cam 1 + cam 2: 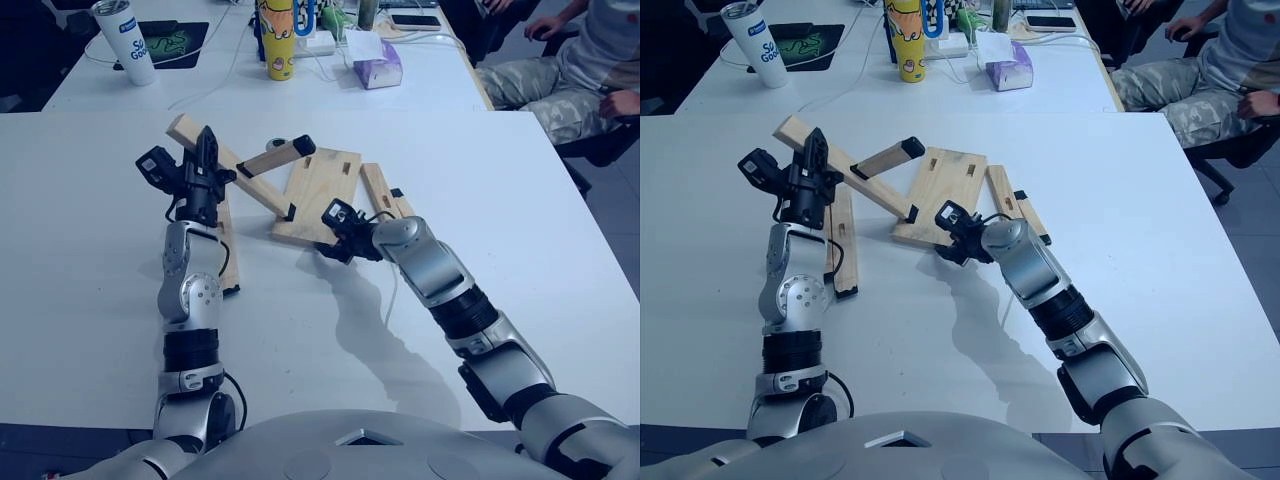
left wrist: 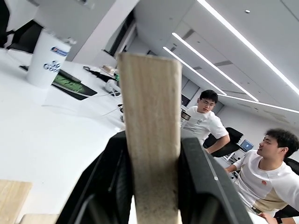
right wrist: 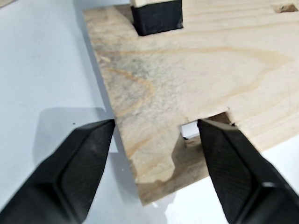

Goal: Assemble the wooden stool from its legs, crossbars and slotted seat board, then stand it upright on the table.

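Watching the head view, I saw the left gripper [image 1: 207,158] clamped on a long wooden leg [image 1: 255,185]. The leg was held tilted, with its black-capped lower end at the left edge of the slotted seat board [image 1: 322,185]. The board lay flat mid-table [image 1: 100,220]. The right gripper [image 3: 155,126] had its fingers spread on either side of the board's near corner, grasping nothing. A shorter black-tipped bar [image 1: 275,157] sat tilted by the held leg. Another leg [image 1: 228,245] lay beside my left arm, and a further piece [image 1: 380,190] lay just right of the board.
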You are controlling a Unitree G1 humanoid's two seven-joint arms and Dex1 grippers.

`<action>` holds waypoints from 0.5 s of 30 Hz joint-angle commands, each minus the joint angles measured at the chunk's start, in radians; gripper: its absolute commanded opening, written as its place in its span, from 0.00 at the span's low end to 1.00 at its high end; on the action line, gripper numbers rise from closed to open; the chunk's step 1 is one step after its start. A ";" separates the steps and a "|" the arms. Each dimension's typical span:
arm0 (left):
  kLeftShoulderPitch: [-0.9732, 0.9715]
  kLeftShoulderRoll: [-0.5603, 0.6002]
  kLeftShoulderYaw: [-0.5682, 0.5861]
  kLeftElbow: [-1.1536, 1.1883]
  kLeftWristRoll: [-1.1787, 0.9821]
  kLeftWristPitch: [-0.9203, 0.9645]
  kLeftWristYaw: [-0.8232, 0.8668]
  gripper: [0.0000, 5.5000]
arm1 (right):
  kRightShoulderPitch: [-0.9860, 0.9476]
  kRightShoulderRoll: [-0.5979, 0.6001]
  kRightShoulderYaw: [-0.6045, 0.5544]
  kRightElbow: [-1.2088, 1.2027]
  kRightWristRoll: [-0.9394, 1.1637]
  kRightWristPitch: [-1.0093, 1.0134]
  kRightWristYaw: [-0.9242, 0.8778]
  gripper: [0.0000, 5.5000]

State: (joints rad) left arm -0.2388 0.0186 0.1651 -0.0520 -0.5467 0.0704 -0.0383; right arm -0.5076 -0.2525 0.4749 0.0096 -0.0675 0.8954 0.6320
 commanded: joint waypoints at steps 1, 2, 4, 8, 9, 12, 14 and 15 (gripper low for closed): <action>0.006 0.038 -0.034 0.034 0.097 0.006 -0.029 0.19 | 0.047 0.013 0.015 0.012 0.034 0.044 0.014 0.60; 0.004 0.045 -0.041 0.036 0.106 0.004 -0.042 0.19 | 0.047 0.013 0.015 0.011 0.035 0.045 0.015 0.60; 0.001 0.057 -0.047 0.038 0.114 0.011 -0.066 0.19 | 0.051 0.015 0.015 0.008 0.037 0.048 0.015 0.60; 0.033 0.086 -0.066 0.056 0.152 0.012 -0.111 0.19 | 0.053 0.019 0.015 0.003 0.041 0.050 0.013 0.60; 0.048 0.086 -0.074 0.054 0.161 0.013 -0.116 0.19 | 0.055 0.020 0.013 0.001 0.042 0.049 0.013 0.60; 0.085 0.078 -0.105 0.038 0.180 0.014 -0.126 0.19 | 0.058 0.020 0.009 -0.006 0.045 0.041 0.009 0.60; 0.108 0.065 -0.125 0.021 0.190 0.026 -0.118 0.19 | 0.059 0.020 0.008 -0.008 0.046 0.033 0.006 0.60; 0.116 0.060 -0.133 0.012 0.194 0.031 -0.110 0.19 | 0.059 0.021 0.007 -0.008 0.045 0.030 0.004 0.60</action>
State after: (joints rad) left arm -0.2008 0.0815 0.0598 -0.0811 -0.4065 0.0286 -0.1677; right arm -0.4887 -0.2374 0.4684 -0.0132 -0.0491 0.9056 0.6285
